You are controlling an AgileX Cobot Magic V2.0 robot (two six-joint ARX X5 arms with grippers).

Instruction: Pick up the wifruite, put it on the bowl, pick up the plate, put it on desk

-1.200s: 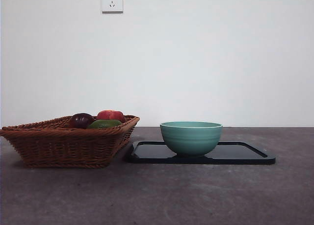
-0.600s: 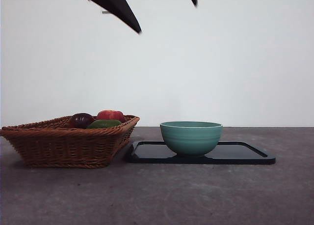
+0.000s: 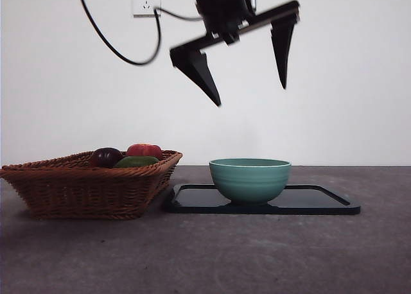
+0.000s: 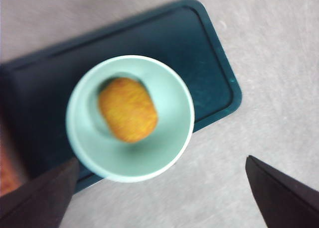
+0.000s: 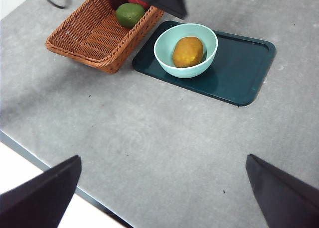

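The orange-brown wifruite (image 4: 128,116) lies inside the mint-green bowl (image 3: 250,178), and the right wrist view shows it there too (image 5: 188,52). The bowl stands on the dark rectangular plate (image 3: 321,201) on the grey desk (image 3: 205,255). My left gripper (image 3: 250,96) hangs open well above the bowl, straight over it, with nothing between its jaws. In its own view the left gripper (image 4: 161,159) looks down onto the bowl and plate (image 4: 209,63). My right gripper (image 5: 163,158) is open and empty, high above the desk's near edge.
A brown wicker basket (image 3: 83,188) stands just left of the plate. It holds a dark purple fruit (image 3: 106,156), a red fruit (image 3: 145,150) and a green fruit (image 3: 136,161). A wall socket (image 3: 146,0) and a black cable (image 3: 109,37) show behind.
The left gripper has come down into the front view from the top edge and now hangs lower, over the bowl. Bowl, plate and basket have not moved.
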